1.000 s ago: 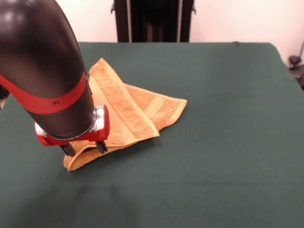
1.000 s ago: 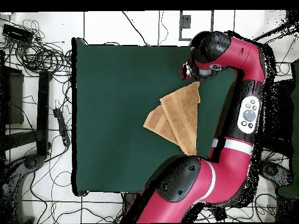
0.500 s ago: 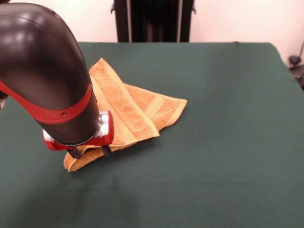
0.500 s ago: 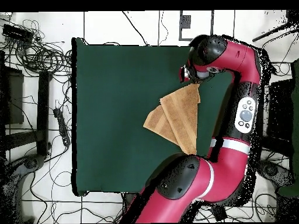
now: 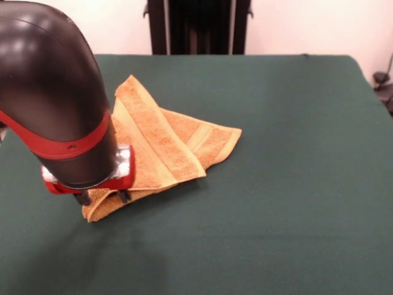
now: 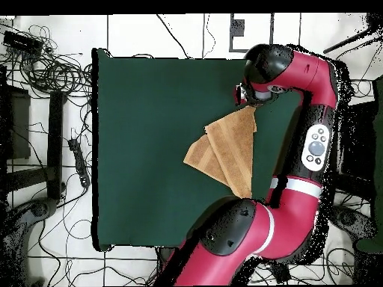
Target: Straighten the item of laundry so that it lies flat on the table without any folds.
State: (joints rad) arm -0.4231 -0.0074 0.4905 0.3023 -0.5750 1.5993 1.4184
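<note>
Lying folded over itself on the green tabletop (image 5: 295, 184), the towel (image 5: 163, 147) is seen as a rough triangle, one ribbed band laid diagonally across the layers beneath, so flat it is not yet. Its near corner, toward the front view's lower left, is where the gripper (image 5: 101, 197) is held: two dark fingers (image 5: 123, 196) are seen at the hem, apparently a little apart with the cloth edge between or under them, and the towel is not pinched. A corner is judged the sensible hold, since a pull there would unroll the top fold. From overhead, the gripper (image 6: 243, 97) is placed at the towel's (image 6: 228, 146) upper tip.
</note>
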